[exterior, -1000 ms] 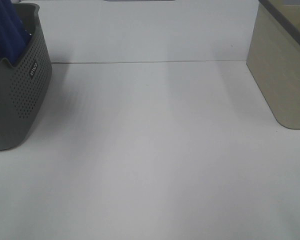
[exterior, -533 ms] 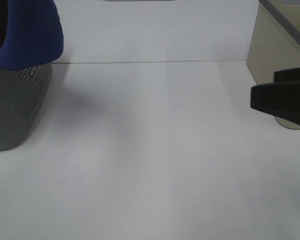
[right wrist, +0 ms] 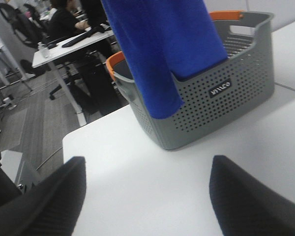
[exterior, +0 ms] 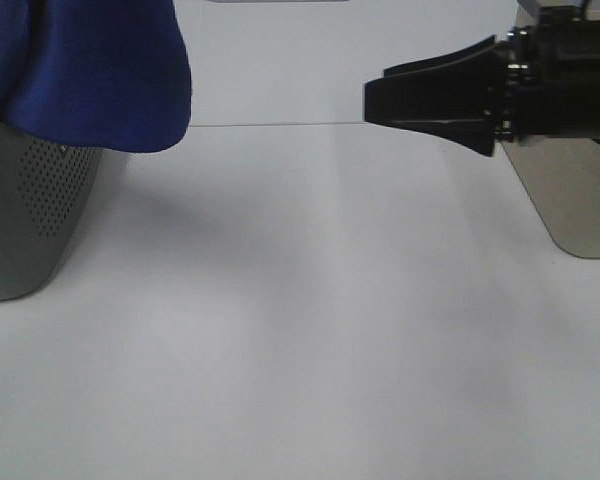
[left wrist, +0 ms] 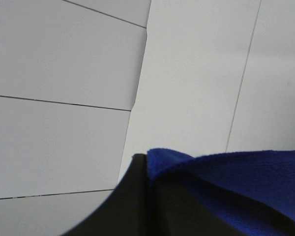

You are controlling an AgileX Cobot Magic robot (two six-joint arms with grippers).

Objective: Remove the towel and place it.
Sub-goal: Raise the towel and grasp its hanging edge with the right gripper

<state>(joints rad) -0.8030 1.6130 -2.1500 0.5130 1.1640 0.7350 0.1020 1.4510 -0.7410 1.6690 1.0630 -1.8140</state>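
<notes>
The royal-blue towel (exterior: 90, 80) hangs in the air at the upper left, its lower edge loose in front of the grey perforated basket (exterior: 30, 220). In the left wrist view the towel (left wrist: 246, 177) lies bunched against a black finger of my left gripper (left wrist: 157, 206), which is shut on it. My right gripper (exterior: 380, 103) reaches in from the upper right, pointing left, well apart from the towel. Its wrist view shows the gripper (right wrist: 147, 196) open and empty, facing the towel (right wrist: 162, 49) and basket (right wrist: 226, 98).
A beige bin (exterior: 570, 190) stands at the right edge, partly behind my right arm. The white table (exterior: 300, 300) stretches between basket and bin. Past the table's edge the right wrist view shows office desks and seated people.
The towel has risen out of the basket and swung right. My right gripper came in from the right edge and moved up and left.
</notes>
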